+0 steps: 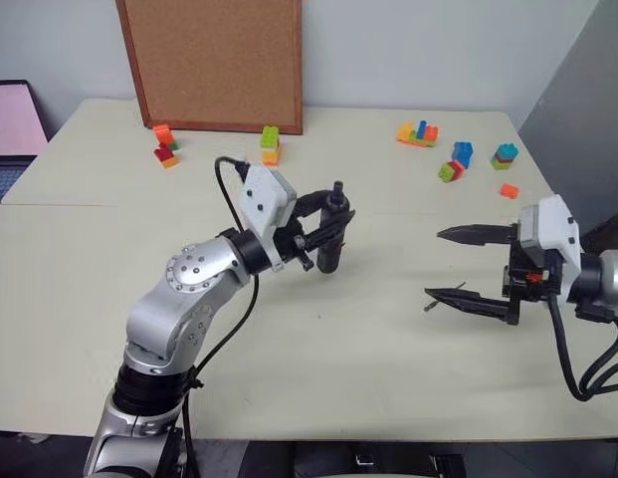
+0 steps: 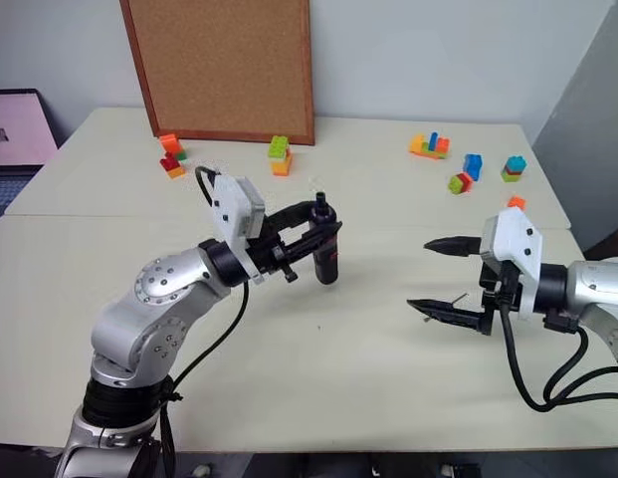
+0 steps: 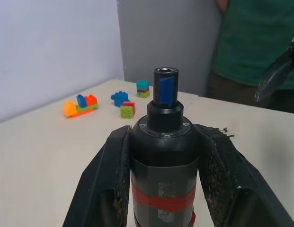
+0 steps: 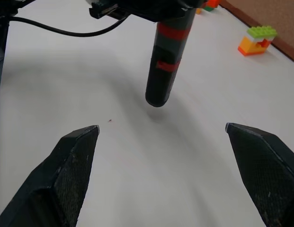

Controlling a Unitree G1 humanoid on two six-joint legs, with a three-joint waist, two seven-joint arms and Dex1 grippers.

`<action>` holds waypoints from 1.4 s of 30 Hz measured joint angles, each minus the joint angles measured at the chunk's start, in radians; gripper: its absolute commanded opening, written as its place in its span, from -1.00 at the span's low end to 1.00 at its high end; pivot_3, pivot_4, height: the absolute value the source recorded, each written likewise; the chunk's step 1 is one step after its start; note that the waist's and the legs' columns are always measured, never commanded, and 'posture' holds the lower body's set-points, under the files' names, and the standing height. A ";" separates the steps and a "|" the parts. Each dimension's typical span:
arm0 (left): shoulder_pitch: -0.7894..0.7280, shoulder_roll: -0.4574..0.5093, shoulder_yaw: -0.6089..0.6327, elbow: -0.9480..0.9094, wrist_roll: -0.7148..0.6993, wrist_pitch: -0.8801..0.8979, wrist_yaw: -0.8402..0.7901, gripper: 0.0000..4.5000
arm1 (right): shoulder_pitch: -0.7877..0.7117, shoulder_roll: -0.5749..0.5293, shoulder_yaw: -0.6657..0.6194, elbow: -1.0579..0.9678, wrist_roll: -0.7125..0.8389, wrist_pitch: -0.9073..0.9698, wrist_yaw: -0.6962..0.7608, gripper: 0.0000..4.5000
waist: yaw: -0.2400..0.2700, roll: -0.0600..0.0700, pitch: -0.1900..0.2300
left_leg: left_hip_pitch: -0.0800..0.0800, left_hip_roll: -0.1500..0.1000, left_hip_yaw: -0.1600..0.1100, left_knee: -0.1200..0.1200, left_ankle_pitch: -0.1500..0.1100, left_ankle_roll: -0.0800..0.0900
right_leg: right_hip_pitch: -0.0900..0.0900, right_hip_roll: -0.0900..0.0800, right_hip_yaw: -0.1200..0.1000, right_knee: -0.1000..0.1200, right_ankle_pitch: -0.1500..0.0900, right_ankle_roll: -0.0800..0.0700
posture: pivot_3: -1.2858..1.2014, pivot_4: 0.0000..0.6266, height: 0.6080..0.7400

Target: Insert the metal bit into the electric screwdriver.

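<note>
The near part of the smooth cream counter (image 1: 318, 388) is seen bare up to its front edge. Above its middle, the electric screwdriver (image 1: 331, 239), a black cylinder with red bands, is held upright and clear of the surface, pinched by the left gripper (image 1: 326, 235). Well apart, the right gripper (image 1: 443, 264) is held with its pointed jaws spread wide; a thin metal bit (image 1: 431, 305) is seen at the lower tip. Toy bricks (image 1: 422, 132) and a corkboard (image 1: 211, 62) are ranged along the far edge.
</note>
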 measured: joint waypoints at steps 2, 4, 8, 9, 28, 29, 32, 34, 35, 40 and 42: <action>0.022 -0.001 -0.007 0.008 0.017 -0.018 -0.012 -0.27 | 0.031 -0.004 -0.020 -0.014 0.002 0.021 -0.012 1.00 | 0.001 0.000 0.000 | 0.000 0.000 0.000 0.000 0.000 0.000 | 0.000 -0.001 0.000 0.000 0.000 0.000 | 0.03 -0.52 1.00; 0.039 -0.001 -0.016 0.014 0.033 -0.041 -0.028 -0.27 | 0.053 -0.005 -0.049 -0.022 0.017 0.071 -0.050 1.00 | 0.002 0.000 0.000 | -0.001 -0.001 0.000 0.001 0.000 0.000 | 0.000 -0.002 0.000 0.001 0.000 0.001 | 0.03 -0.52 1.00; 0.053 0.000 -0.020 0.020 0.058 -0.075 -0.048 -0.27 | 0.077 0.014 -0.090 -0.036 0.075 0.201 -0.170 1.00 | 0.002 0.000 0.000 | -0.002 -0.001 0.000 0.001 0.000 0.000 | 0.000 -0.002 0.000 0.001 0.001 0.002 | 0.03 -0.52 1.00; 0.054 0.000 -0.020 0.024 0.063 -0.083 -0.054 -0.27 | 0.077 0.039 -0.099 -0.047 0.103 0.261 -0.232 1.00 | 0.002 0.000 0.000 | -0.003 -0.001 0.000 0.001 0.000 0.000 | 0.000 -0.002 0.000 0.001 0.001 0.002 | 0.03 -0.52 1.00; 0.070 -0.039 -0.048 0.068 0.141 -0.162 -0.078 -0.27 | -0.164 0.856 -0.192 -0.081 0.077 0.939 -1.376 1.00 | -0.002 0.005 -0.003 | -0.008 -0.001 0.002 0.002 0.000 0.000 | -0.012 -0.002 0.003 0.010 0.001 0.002 | 0.03 -0.52 1.00; 0.070 -0.040 -0.048 0.069 0.142 -0.165 -0.080 -0.27 | -0.174 0.875 -0.189 -0.073 0.074 0.939 -1.443 1.00 | -0.003 0.005 -0.003 | -0.007 -0.001 0.002 0.002 0.000 0.001 | -0.011 -0.002 0.003 0.011 0.001 0.002 | 0.03 -0.52 1.00; 0.069 -0.042 -0.048 0.071 0.146 -0.167 -0.081 -0.27 | -0.194 0.928 -0.191 -0.048 0.073 0.939 -1.575 1.00 | -0.003 0.005 -0.003 | -0.007 -0.001 0.002 0.002 0.000 0.001 | -0.011 -0.003 0.003 0.011 0.001 0.002 | 0.03 -0.52 1.00; 0.065 -0.042 -0.048 0.077 0.150 -0.167 -0.083 -0.27 | -0.200 0.959 -0.188 -0.045 0.082 0.939 -1.658 1.00 | -0.004 0.005 -0.003 | -0.007 -0.001 0.002 0.002 0.000 0.001 | -0.011 -0.002 0.003 0.012 0.001 0.002 | 0.03 -0.52 1.00; 0.062 -0.042 -0.048 0.080 0.154 -0.167 -0.084 -0.27 | -0.203 0.972 -0.187 -0.044 0.091 0.939 -1.702 1.00 | -0.005 0.005 -0.003 | -0.007 -0.001 0.002 0.002 0.000 0.001 | -0.011 -0.002 0.002 0.013 0.001 0.002 | 0.03 -0.52 1.00; 0.051 -0.041 -0.046 0.105 0.163 -0.169 -0.086 -0.27 | -0.257 1.094 -0.197 -0.009 0.139 0.939 -1.914 0.84 | -0.013 0.006 -0.003 | -0.006 -0.001 0.001 0.002 0.000 0.002 | -0.012 0.000 0.002 0.015 0.001 0.001 | 0.03 -0.52 1.00; 0.043 -0.042 -0.047 0.105 0.164 -0.172 -0.089 -0.27 | -0.276 1.102 -0.197 0.023 0.159 0.939 -1.967 0.65 | -0.019 0.006 -0.003 | -0.006 -0.001 0.001 0.002 0.001 0.002 | -0.012 0.001 0.002 0.015 0.001 0.001 | 0.03 -0.52 1.00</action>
